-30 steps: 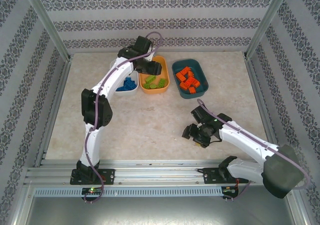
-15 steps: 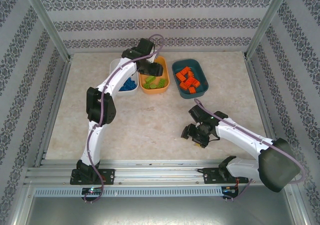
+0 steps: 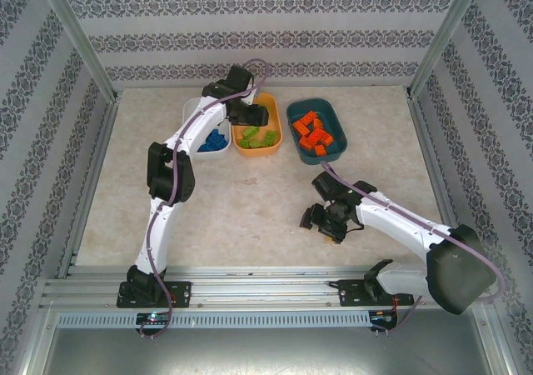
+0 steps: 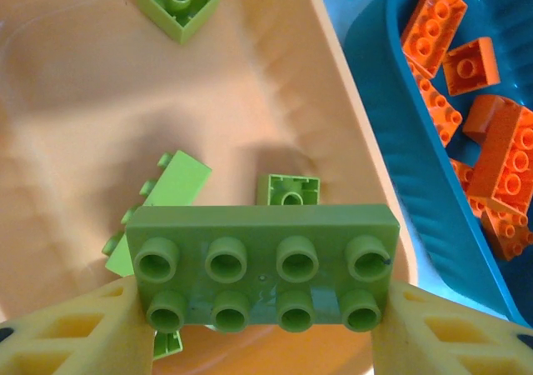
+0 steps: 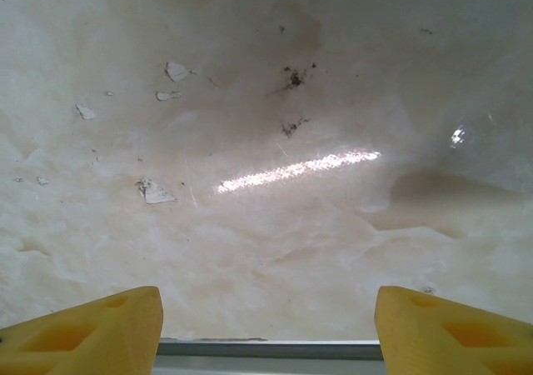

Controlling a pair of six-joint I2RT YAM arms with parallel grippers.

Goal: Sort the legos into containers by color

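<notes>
My left gripper (image 3: 244,108) hovers over the orange container (image 3: 281,130), shut on a lime green eight-stud lego plate (image 4: 262,267) held flat between its yellow fingers (image 4: 83,333). Below the plate, loose green legos (image 4: 177,0) lie in the orange container (image 4: 333,142). Blue legos (image 3: 214,140) sit in the white container (image 3: 191,108), partly hidden by the left arm. Orange legos (image 3: 312,132) fill the teal container (image 3: 341,138), also seen at the right of the left wrist view as the teal container (image 4: 391,142). My right gripper (image 3: 321,223) is low over bare table, open and empty (image 5: 266,325).
The three containers stand in a row at the back centre of the beige table (image 3: 250,200). A metal rail (image 5: 266,350) marks the near table edge just under the right gripper. Patterned walls and metal posts enclose the table.
The left arm's elbow has shifted slightly right and up while its gripper stays over the orange container with the plate. The right gripper has barely moved.
</notes>
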